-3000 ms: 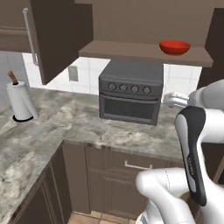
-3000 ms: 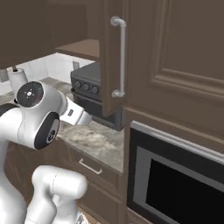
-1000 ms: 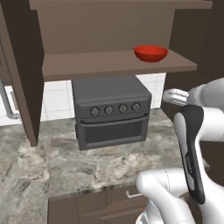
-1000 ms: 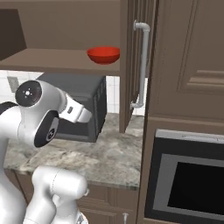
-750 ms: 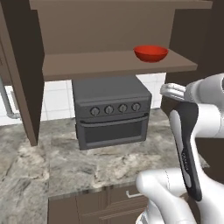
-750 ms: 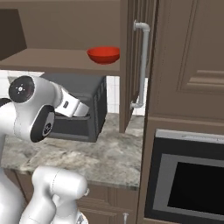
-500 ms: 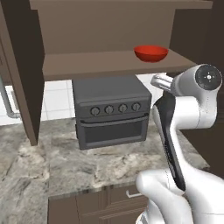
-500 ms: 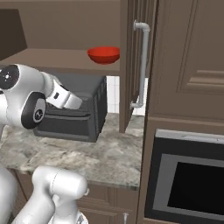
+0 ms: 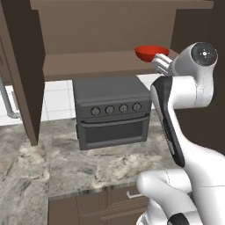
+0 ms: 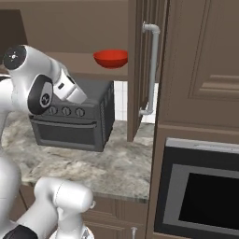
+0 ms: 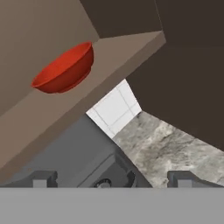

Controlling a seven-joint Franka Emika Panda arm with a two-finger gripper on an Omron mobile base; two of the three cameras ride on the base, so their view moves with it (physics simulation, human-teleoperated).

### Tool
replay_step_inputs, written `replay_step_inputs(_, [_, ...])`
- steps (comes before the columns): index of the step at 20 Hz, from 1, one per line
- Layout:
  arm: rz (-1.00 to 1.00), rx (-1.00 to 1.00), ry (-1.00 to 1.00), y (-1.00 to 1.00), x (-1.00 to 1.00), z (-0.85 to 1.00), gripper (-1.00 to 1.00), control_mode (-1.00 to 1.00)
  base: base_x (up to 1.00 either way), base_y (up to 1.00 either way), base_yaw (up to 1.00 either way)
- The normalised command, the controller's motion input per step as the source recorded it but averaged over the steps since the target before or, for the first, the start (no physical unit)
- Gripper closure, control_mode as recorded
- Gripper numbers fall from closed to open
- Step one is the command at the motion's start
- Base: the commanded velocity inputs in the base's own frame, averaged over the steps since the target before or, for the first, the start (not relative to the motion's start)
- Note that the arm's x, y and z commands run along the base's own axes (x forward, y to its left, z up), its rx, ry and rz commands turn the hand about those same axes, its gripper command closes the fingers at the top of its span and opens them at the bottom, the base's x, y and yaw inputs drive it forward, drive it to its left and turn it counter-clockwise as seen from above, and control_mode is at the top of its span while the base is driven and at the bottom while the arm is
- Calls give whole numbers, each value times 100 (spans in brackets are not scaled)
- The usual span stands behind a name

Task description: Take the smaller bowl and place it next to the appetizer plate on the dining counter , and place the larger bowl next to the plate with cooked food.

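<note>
Hand view: the red bowl (image 11: 65, 69) sits on the cabinet shelf (image 11: 87, 92), up and to the left of our gripper (image 11: 111, 178), well apart. The jaws stand fully spread, holding nothing. In the base views we see the bowl (image 9: 151, 52) near the shelf's right end, above the toaster oven (image 9: 112, 112). Our arm is folded, elbow low, with the gripper angled forward and down. We judge a rise and reach forward comes next.

Glossy red smaller bowl (image 11: 64, 68) on a matt wooden shelf (image 9: 92, 66) — marbled stone counter (image 9: 88, 162) below.
</note>
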Motion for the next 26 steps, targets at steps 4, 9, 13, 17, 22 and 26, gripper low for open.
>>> replay_step_inputs(4, [1,17,0,-18,17,15,-100,-100,0,0,0])
replay_step_inputs(9, [0,1,-10,-6,26,1,-100,-100,0,0,0])
replay_step_inputs(13, [0,2,-2,-6,42,17,-100,-100,0,0,0])
replay_step_inputs(17, [0,8,0,-17,50,25,-100,-100,0,0,0])
replay_step_inputs(22, [0,6,2,-19,47,7,-100,-100,0,0,0])
replay_step_inputs(26, [0,0,1,-10,50,-1,-100,-100,0,0,0])
